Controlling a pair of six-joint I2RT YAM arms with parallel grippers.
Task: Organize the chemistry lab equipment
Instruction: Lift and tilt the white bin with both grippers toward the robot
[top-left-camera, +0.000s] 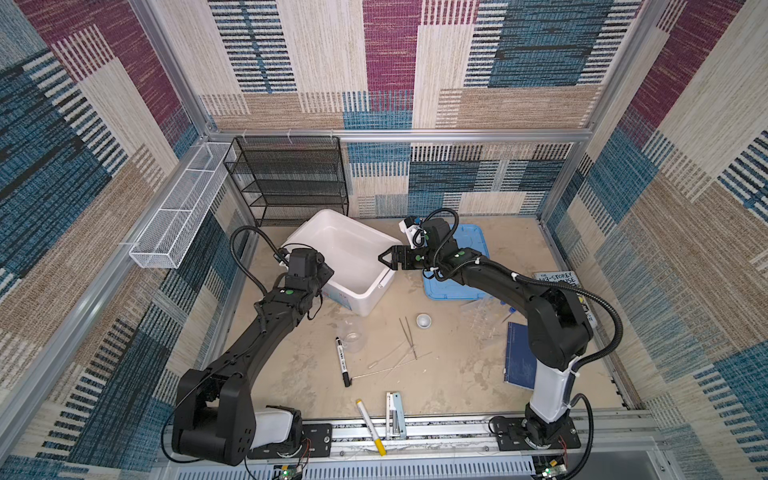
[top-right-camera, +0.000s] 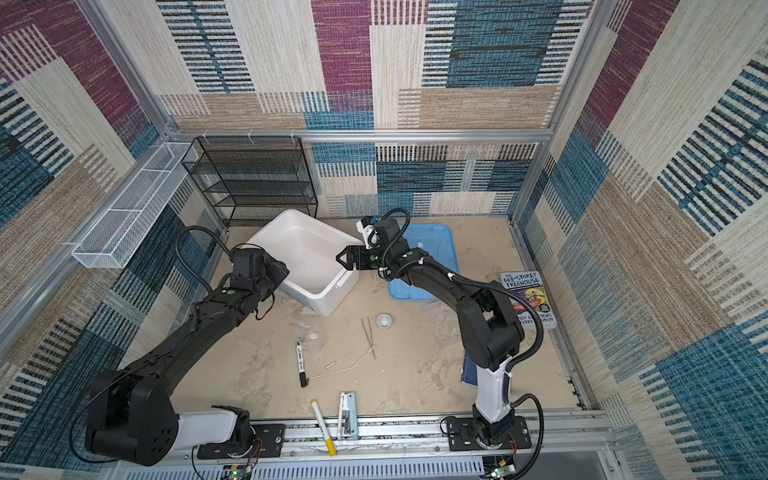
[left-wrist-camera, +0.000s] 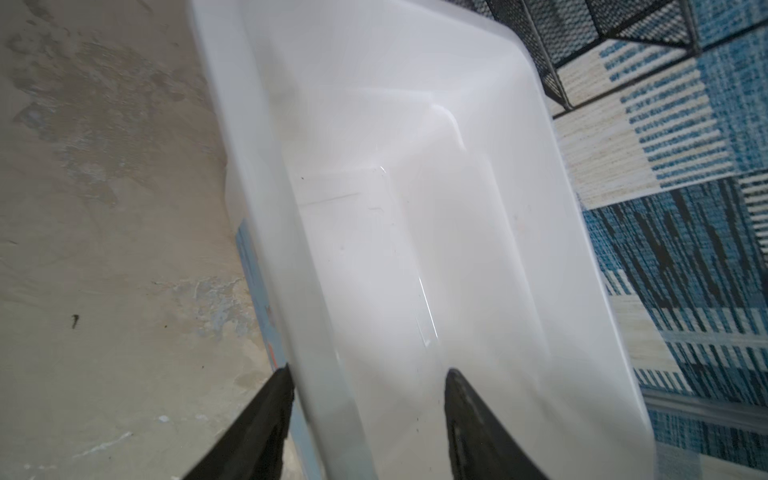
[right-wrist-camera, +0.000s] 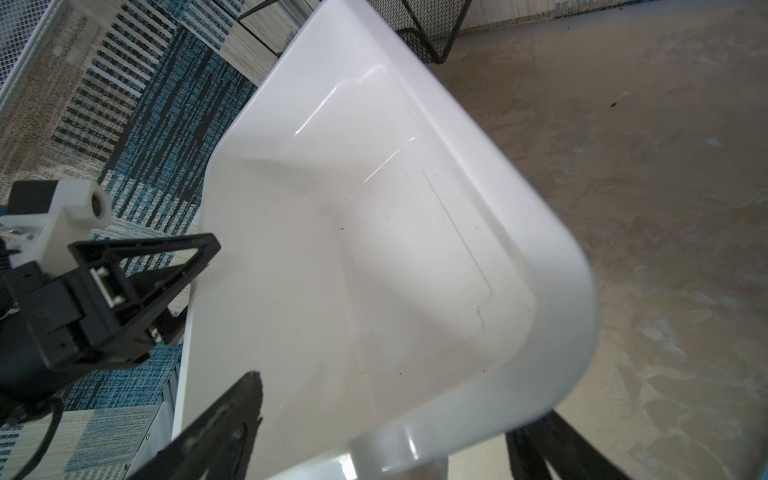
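Observation:
An empty white bin (top-left-camera: 360, 300) stands at the back middle of the table. My left gripper (left-wrist-camera: 370, 372) is open, its jaws astride the bin's near-left wall. My right gripper (top-left-camera: 384, 257) is open too, astride the bin's right rim (right-wrist-camera: 478, 432). On the table in front lie a clear beaker (top-left-camera: 353, 334), metal tweezers (top-left-camera: 409, 336), a small white dish (top-left-camera: 424, 320) and thin clear rods (top-left-camera: 395, 361). The clear tube rack (top-left-camera: 484, 320) and blue-capped test tubes (top-left-camera: 512, 311) are partly hidden behind my right arm.
A blue lid (top-left-camera: 473, 237) lies right of the bin. A black marker (top-left-camera: 343, 361), a yellow-tipped marker (top-left-camera: 370, 428) and a stapler (top-left-camera: 395, 413) lie near the front. Books (top-left-camera: 517, 357) lie on the right. A black mesh shelf (top-left-camera: 286, 178) and a white mesh basket (top-left-camera: 178, 212) stand back left.

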